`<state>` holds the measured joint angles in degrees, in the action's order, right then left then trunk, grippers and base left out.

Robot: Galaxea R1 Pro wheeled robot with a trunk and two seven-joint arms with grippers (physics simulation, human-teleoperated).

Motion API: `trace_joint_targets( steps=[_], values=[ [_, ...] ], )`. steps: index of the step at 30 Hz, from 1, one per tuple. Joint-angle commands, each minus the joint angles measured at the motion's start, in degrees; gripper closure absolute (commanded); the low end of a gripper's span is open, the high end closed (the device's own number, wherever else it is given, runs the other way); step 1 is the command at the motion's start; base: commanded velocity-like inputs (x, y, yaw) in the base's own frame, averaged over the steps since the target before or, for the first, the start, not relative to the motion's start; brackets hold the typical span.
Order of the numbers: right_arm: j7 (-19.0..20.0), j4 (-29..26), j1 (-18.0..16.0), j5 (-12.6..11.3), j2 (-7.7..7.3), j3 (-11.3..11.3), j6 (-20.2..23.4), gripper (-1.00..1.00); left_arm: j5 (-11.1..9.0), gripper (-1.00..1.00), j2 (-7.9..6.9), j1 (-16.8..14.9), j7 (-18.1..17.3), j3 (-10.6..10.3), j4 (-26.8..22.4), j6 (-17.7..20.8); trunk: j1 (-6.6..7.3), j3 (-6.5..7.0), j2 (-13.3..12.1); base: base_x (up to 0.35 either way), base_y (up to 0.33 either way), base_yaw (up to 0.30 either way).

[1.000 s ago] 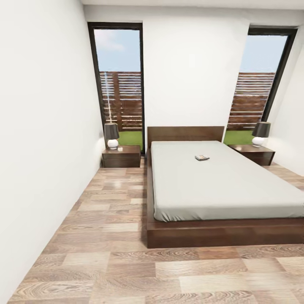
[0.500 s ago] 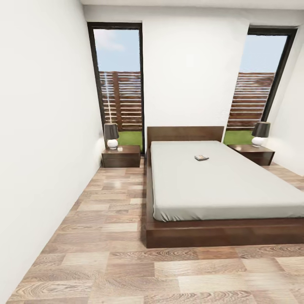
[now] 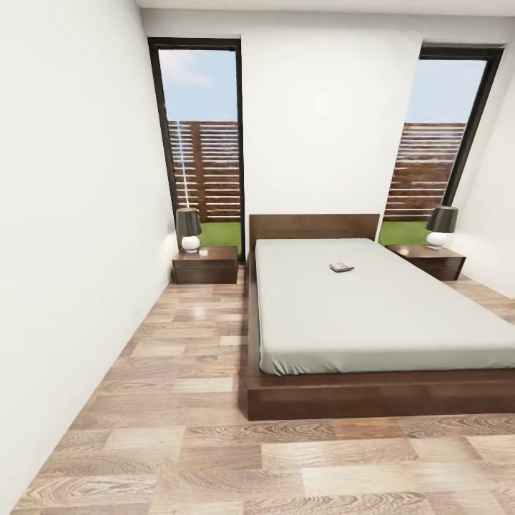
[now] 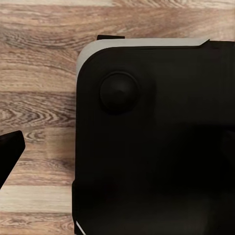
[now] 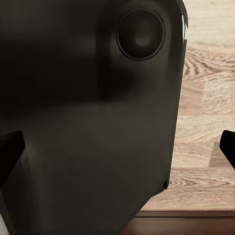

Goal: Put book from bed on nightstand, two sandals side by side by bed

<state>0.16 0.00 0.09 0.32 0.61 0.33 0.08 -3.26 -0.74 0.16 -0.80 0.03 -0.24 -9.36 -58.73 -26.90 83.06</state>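
My right pincer [image 5: 117,147]: two dark fingertips [image 5: 11,149] show at opposite edges of the right wrist view, far apart, so it's wide open w/ nothing held; a big black robot body panel [image 5: 88,112] sits between and behind them, over the wood-plank floor [image 5: 210,98]. Left pincer: just one dark fingertip [image 4: 10,149] shows at the edge of the left wrist view, can't tell how far it's open; the black base [image 4: 156,137] shows beyond it.

From the head view, I'm facing the foot of the bed [image 3: 372,315] in the bedroom. The book [image 3: 342,267] lies flat on the mattress, toward the headboard, approx mid-width. A nightstand [image 3: 206,265] stands on the bed's left w/ a lamp [image 3: 189,229] on it, another nightstand [image 3: 427,260] on the right w/ a lamp [image 3: 442,227]. Tall windows [image 3: 204,143] flank the headboard wall.
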Motion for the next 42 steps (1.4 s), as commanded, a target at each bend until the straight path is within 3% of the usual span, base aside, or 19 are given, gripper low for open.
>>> trace_joint_targets(
  steps=[1,42],
  values=[
    [0.0,0.0,0.0,0.0,0.0,0.0,0.0,-1.0,-0.3,-1.0,0.0,0.0,-0.1,0.0,0.0,-0.1,0.0,-0.03,0.0,-0.017,-0.006,0.0],
    [0.0,0.0,0.0,0.0,0.0,0.0,0.0,-1.0,-0.3,-1.0,0.04,0.0,-0.1,0.0,0.0,-0.1,0.0,-0.03,0.0,-0.075,-0.077,0.0]
  ],
)
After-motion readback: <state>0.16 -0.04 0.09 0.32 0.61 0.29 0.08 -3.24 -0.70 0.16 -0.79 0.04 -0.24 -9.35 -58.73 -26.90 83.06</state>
